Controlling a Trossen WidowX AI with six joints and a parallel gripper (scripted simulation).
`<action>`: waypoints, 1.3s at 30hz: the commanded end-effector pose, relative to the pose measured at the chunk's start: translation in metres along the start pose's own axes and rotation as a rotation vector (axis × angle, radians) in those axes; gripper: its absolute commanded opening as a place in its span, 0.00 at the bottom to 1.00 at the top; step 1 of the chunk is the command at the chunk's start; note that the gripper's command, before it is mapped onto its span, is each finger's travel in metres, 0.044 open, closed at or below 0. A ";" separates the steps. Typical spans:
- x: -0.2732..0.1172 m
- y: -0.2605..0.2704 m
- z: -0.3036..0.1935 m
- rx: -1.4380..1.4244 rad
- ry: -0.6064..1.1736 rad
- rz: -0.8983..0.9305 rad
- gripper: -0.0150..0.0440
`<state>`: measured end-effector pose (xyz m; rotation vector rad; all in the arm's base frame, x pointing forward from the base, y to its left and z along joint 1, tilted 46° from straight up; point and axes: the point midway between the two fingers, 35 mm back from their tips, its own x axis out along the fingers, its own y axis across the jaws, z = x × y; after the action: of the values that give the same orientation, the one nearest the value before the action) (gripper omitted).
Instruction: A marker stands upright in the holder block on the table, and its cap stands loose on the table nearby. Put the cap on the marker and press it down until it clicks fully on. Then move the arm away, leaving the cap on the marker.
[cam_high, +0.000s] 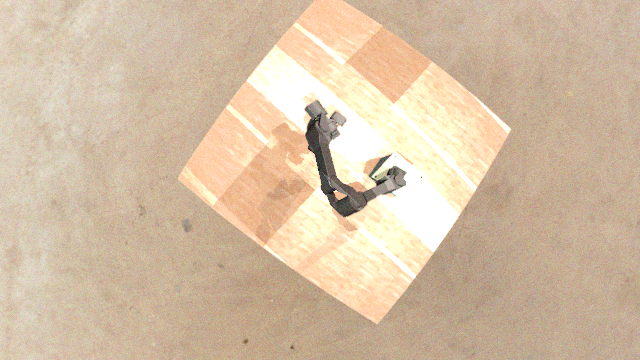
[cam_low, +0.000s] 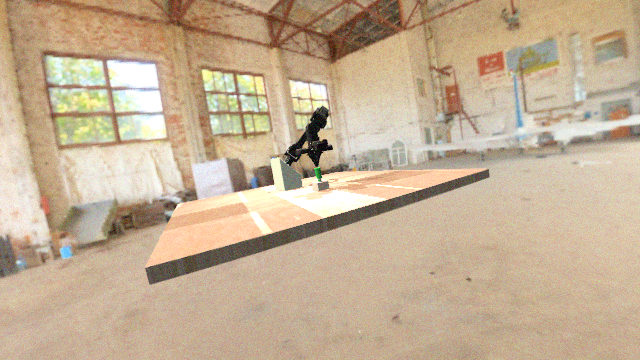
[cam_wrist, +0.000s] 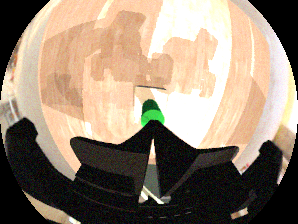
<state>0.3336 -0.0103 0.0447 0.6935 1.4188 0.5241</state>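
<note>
A green capped marker (cam_low: 318, 174) (cam_wrist: 152, 116) stands upright in the grey holder block (cam_low: 320, 187). The cap's round top faces up in the wrist view, and no loose cap shows on the table. Whether the cap is fully down cannot be told. My gripper (cam_wrist: 153, 123) (cam_low: 317, 165) is shut and empty. It points down with its closed fingertips at the near edge of the cap's top, just above or touching it; which one cannot be told. In the top view the arm hides the marker and the holder.
A pale wedge-shaped block (cam_high: 383, 167) (cam_low: 285, 175) stands beside the arm's base. The wooden table top (cam_high: 390, 62) (cam_low: 215, 240) is patterned with light and dark patches, and the arm's shadow falls across it. The table's edges drop to the floor.
</note>
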 end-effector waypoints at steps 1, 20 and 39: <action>0.007 0.001 -0.001 0.004 0.005 0.004 0.25; -0.010 -0.002 0.004 0.004 -0.009 -0.001 0.25; -0.078 -0.002 0.002 0.003 -0.008 -0.001 0.70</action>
<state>0.3281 -0.0667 0.0989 0.7016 1.4086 0.5150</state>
